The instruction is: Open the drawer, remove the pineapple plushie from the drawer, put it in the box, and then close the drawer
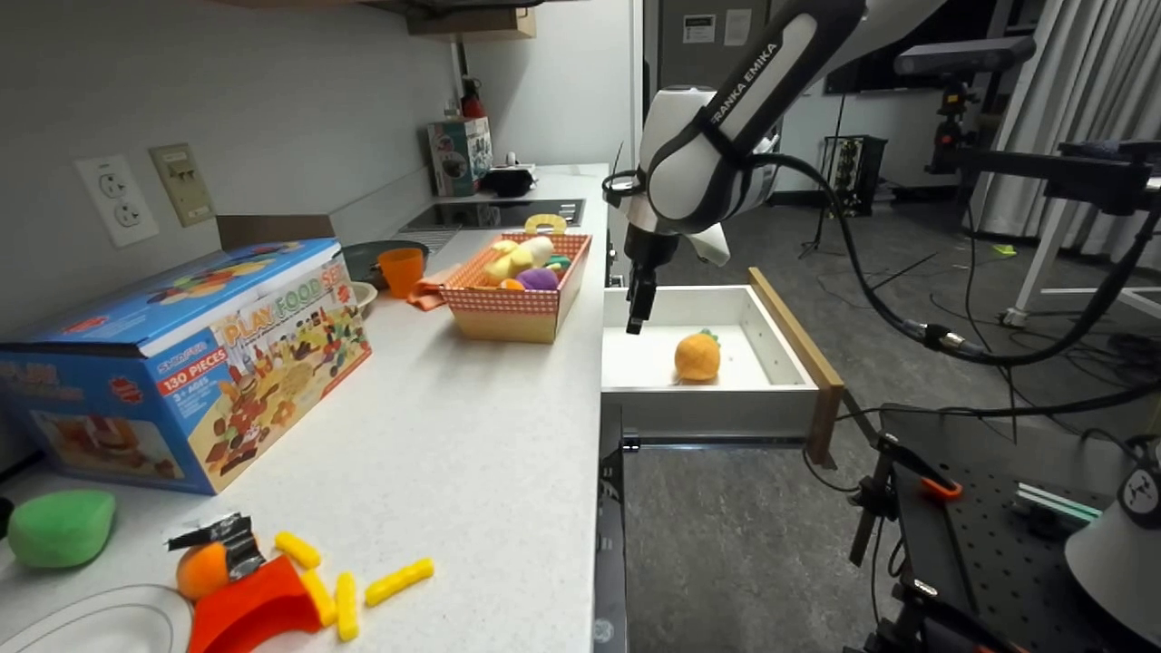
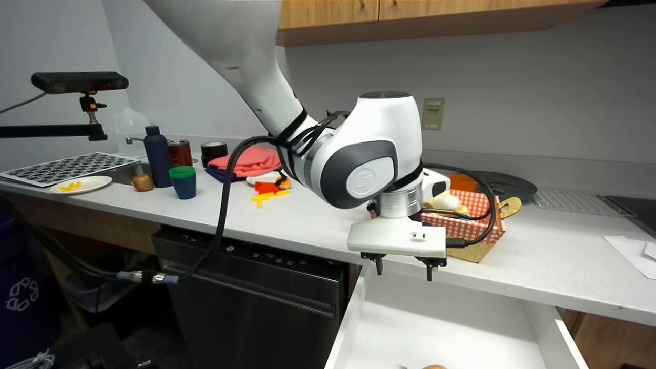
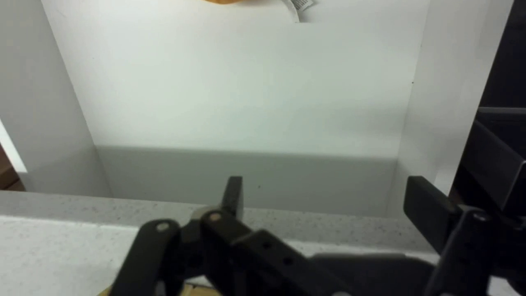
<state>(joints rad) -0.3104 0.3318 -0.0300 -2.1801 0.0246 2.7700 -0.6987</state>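
The white drawer [image 1: 707,413] is pulled open, also in an exterior view [image 2: 451,318] and the wrist view [image 3: 263,90]. The pineapple plushie [image 1: 697,357], orange with a green top, lies on the drawer floor towards its front. Only its edge shows in an exterior view [image 2: 434,367] and at the top of the wrist view [image 3: 224,1]. The box [image 1: 503,322], low and brown with red checked lining, stands on the counter holding toys; the arm partly hides it in an exterior view [image 2: 469,252]. My gripper [image 2: 404,272] is open and empty above the drawer's counter-side part, fingers apart [image 3: 324,183].
The white counter [image 1: 472,435] has its edge right beside my gripper, over the drawer's back. A blue toy carton [image 1: 218,363], an orange cup [image 1: 402,272] and a dark pan [image 2: 507,184] stand on it. The arm's cable [image 1: 853,245] hangs beyond the drawer front.
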